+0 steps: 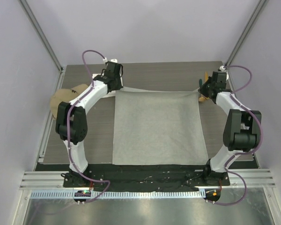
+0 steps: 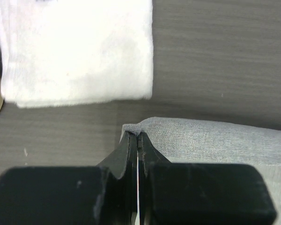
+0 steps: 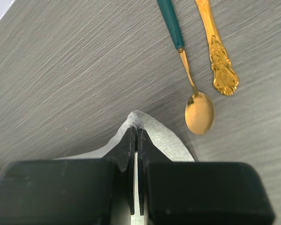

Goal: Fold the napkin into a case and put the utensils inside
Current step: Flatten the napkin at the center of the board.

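With the left pincer (image 2: 138, 134) and right pincer (image 3: 136, 127) each shut tight on a far corner of the napkin (image 1: 159, 126) — its far edge held up off the worktop (image 1: 168, 75) — we should lift evenly, hold it taut and draw it farther back, seemingly clear of the teal-handled spoon (image 3: 178, 41).

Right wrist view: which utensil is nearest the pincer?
The teal-handled spoon: its gold bowl lies just beside the right pincer, shut on the napkin. The all-gold ornate piece lies farther right.
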You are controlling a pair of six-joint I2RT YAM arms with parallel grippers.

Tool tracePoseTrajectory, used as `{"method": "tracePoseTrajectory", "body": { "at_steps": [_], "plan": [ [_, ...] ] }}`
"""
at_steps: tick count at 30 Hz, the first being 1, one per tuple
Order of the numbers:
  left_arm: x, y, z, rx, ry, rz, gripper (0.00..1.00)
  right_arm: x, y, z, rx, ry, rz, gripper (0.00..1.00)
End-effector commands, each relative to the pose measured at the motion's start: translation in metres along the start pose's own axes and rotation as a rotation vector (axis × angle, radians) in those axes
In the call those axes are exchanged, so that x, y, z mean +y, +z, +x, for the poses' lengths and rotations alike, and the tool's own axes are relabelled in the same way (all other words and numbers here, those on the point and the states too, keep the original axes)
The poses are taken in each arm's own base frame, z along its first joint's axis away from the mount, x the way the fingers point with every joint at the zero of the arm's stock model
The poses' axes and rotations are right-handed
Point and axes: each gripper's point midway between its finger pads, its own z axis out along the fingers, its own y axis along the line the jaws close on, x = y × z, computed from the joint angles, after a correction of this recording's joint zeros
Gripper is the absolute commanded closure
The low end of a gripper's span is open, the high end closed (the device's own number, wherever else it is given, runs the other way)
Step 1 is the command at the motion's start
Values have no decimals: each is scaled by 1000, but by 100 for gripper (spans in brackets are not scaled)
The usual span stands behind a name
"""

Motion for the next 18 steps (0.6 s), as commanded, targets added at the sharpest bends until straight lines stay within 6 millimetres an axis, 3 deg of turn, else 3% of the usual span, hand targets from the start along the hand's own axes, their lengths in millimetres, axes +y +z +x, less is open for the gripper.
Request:
{"method": "tracePoseTrajectory", "body": {
  "at_steps": [1,5,8,16,18],
  "plan": [
    [-9,0,-47,-105,-18,24,100,29,3,-39,-99,2,-109,99],
    [-3,-5,-42,-100,-37,-1,100,26,-6,-39,-83,7,-79,99],
    [1,-4,-47,-97,-65,0,100,34,-11,-53,-121,0,-99,99],
    [21,13,-66,-123,-109,-26,100,59,13,-75,-142,-3,-155,99],
    [22,16,-74,-132,-116,-19,100,64,26,-70,-121,-7,-160,99]
  ]
}}
